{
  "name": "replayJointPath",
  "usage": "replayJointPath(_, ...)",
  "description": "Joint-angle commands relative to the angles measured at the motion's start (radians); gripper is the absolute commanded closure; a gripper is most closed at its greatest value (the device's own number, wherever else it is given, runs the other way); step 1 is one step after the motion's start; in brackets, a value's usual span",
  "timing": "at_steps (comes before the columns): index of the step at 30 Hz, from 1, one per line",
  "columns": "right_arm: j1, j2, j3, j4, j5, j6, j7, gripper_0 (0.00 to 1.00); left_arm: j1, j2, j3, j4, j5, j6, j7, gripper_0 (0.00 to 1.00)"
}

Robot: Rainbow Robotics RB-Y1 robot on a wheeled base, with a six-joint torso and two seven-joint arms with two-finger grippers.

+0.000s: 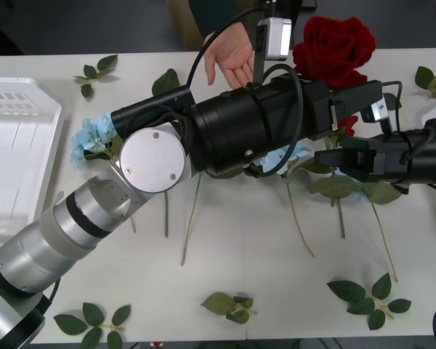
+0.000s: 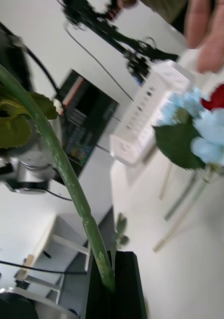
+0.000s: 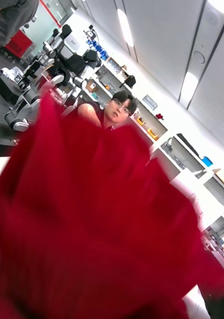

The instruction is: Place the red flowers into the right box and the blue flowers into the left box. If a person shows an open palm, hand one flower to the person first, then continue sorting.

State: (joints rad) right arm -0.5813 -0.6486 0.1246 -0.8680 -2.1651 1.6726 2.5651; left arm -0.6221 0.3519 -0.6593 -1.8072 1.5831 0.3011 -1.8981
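Left arm (image 1: 94,211): ribbed silver lower segments; round silver joint cap with small screws; glossy black cylindrical forearm.
Cabling: black cables looped over the forearm.
Wrist camera (image 1: 274,38): white-grey box on a black bracket.
Right arm (image 1: 414,156): black housing, black cable.
Person (image 1: 214,11): dark sleeve.

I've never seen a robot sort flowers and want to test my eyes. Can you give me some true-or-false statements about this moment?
1. A person's palm is held open at the table's far edge. True.
2. Blue flowers lie inside the white tray. False: a blue flower lies on the table beside it.
3. The left hand is open next to a red rose. True.
4. The right hand is wide open. False: it is closed on a green stem.
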Motion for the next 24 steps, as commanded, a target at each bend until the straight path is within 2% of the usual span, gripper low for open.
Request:
replayJointPath(1, -0.080, -0.034, -0.172, -0.049, 0.197, -0.016, -0.158, 1.00, -0.011, 0.050, -0.019, -0.018, 0.075, -0.005, 0.005, 0.00)
replayJointPath(5, -0.092, -0.008, -0.275, -0.148, 0.320, -0.051, -0.295, 1.00, -0.002, 0.159, -0.022, -0.018, 0.202, 0.020, 0.017, 0.00)
replayJointPath(11, -0.097, 0.056, -0.395, -0.335, 0.455, -0.125, -0.526, 1.00, -0.002, 0.452, -0.022, -0.006, 0.394, 0.181, 0.063, 0.00)
replayJointPath(17, -0.118, 0.102, -0.447, -0.506, 0.550, -0.189, -0.721, 1.00, -0.002, 0.653, -0.022, 0.059, 0.387, 0.365, 0.198, 0.00)
replayJointPath(24, -0.135, 0.133, -0.433, -0.767, 0.726, -0.264, -0.927, 1.00, 0.021, 0.743, 0.017, 0.213, 0.233, 0.584, 0.349, 0.00)
